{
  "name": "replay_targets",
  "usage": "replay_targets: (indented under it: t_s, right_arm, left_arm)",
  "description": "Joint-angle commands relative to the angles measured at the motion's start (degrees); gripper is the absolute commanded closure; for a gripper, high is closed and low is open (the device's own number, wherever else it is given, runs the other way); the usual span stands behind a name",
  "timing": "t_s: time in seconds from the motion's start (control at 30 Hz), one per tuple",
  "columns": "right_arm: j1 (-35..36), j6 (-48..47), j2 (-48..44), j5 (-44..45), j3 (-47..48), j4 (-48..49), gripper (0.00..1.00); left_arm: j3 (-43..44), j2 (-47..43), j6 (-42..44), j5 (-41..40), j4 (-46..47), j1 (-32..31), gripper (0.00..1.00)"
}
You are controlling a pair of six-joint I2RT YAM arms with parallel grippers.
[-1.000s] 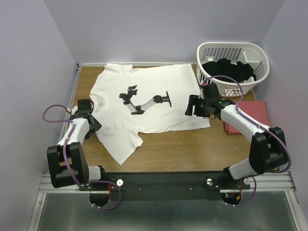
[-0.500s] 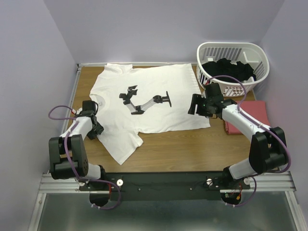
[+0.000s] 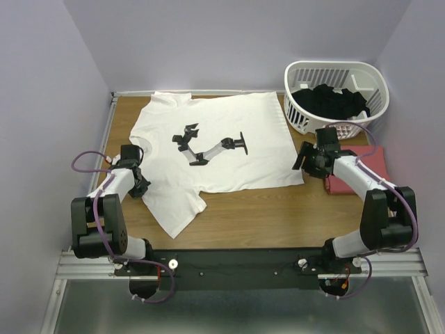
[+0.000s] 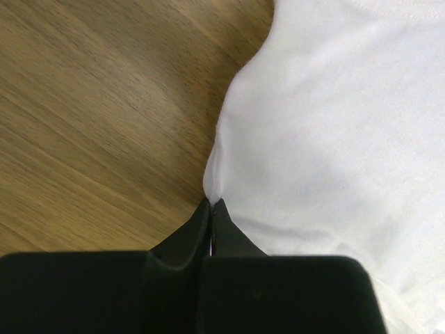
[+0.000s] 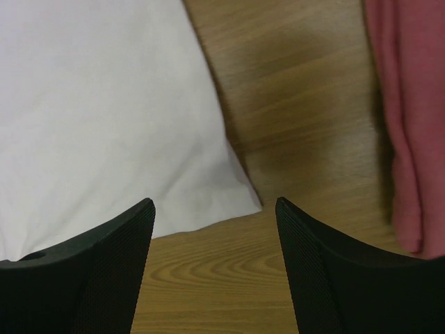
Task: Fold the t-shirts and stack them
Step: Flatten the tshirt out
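While the left end effector (image 4: 211,207) pinches an edge of the white shirt (image 3: 257,118), the right end effector (image 5: 214,205) hangs spread.
White shirt lies flat mid-table (image 3: 264,216), right end effector over its 4 o'clock corner; red shirt (image 3: 374,156) folded at 3 o'clock.

The top view looks down from high on the near side over the whole table (image 3: 243,209). Both wrist views point down, close (left closest), sharing edges of the white shirt (image 3: 264,153).
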Motion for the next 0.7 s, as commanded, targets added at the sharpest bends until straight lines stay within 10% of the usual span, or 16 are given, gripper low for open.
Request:
replay_targets:
  t_s: [0.0,0.67]
  right_arm:
    - [-4.36,2.67,-0.69,1.13,-2.40,-0.86,0.23]
    - [-6.21,5.66,5.37,-3.97,-5.30,-1.13,0.51]
  left_arm:
    - [-0.03,-0.06,1.52,-0.78,-1.09,-0.06,1.00]
    - [-1.35,-3.76,3.99,2.91,2.86,0.02,1.00]
